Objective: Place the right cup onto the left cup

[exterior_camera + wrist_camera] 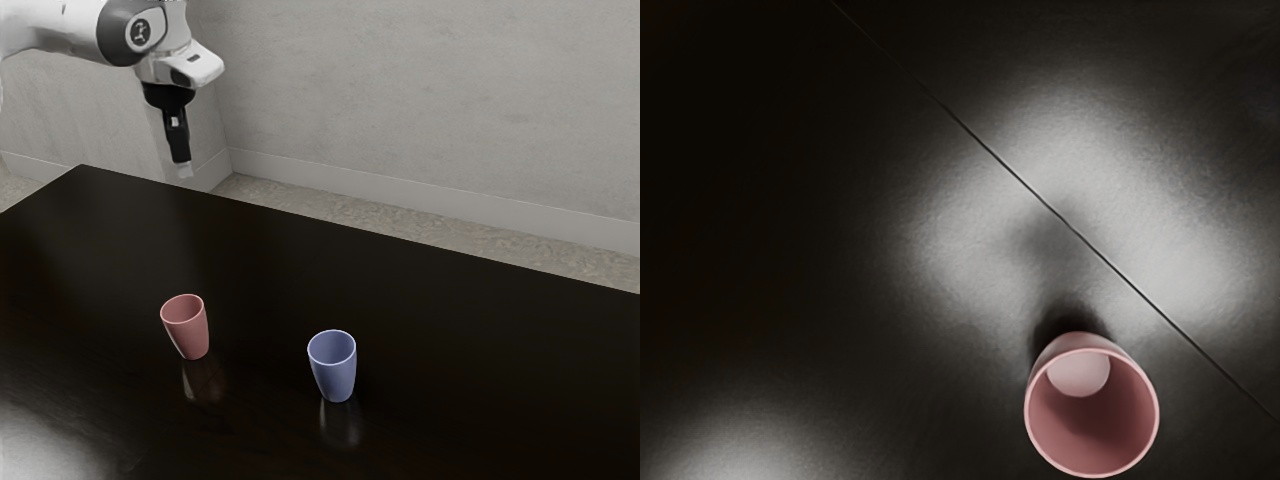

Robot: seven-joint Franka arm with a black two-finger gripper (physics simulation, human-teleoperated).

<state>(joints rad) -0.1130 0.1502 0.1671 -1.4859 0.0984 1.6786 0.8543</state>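
1. Table [450, 300]: dark, glossy, both cups standing on it.
2. My arm [60, 27]: in from exterior view's left.
3. My gripper [183, 168]: raised, well apart from both cups. Can't tell if open or closed.
4. Blue cup [335, 378]: upright, toward exterior view's right of the pair. Can't see its inner floor.
5. Pink cup [188, 332]: upright, near blue, not touching. Bare inner floor visible.

The arm [60, 30] reached in from the exterior view's upper left, its white wrist [185, 65] bent downward. Beneath it the black gripper [184, 170] hung, its tip leaning slightly toward the exterior view's right, whether open or shut unclear
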